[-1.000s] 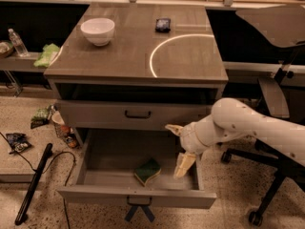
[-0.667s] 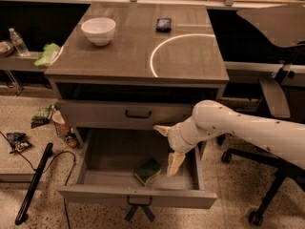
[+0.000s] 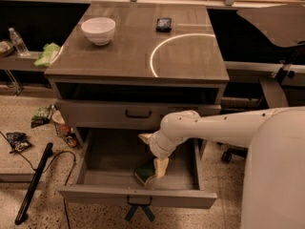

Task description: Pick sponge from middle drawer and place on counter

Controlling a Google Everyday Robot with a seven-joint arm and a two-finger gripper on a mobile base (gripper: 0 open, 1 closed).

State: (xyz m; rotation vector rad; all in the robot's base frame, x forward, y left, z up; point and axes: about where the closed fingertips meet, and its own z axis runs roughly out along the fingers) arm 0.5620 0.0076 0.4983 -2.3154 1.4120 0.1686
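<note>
The middle drawer (image 3: 138,197) is pulled open, with blue tape strips (image 3: 138,211) on the floor below its handle. The sponge (image 3: 144,174), green on top with a yellow edge, lies on the drawer floor near the front wall. My gripper (image 3: 153,153) reaches into the drawer from the right, just above and right of the sponge. It is open; one cream finger (image 3: 145,137) points left and the other finger (image 3: 161,167) points down beside the sponge's right edge. The counter (image 3: 119,56) with its white arc is above.
A white bowl (image 3: 98,30) and a small black object (image 3: 164,24) sit on the counter. The upper drawer (image 3: 138,114) with a plain black handle is shut. A pale green cloth (image 3: 47,54) and a bottle (image 3: 18,41) are at the left. A black stick (image 3: 32,184) and wrappers lie on the floor.
My arm has swung left inside the drawer. The gripper has come from the drawer's right side to right beside the sponge. The sponge has not moved.
</note>
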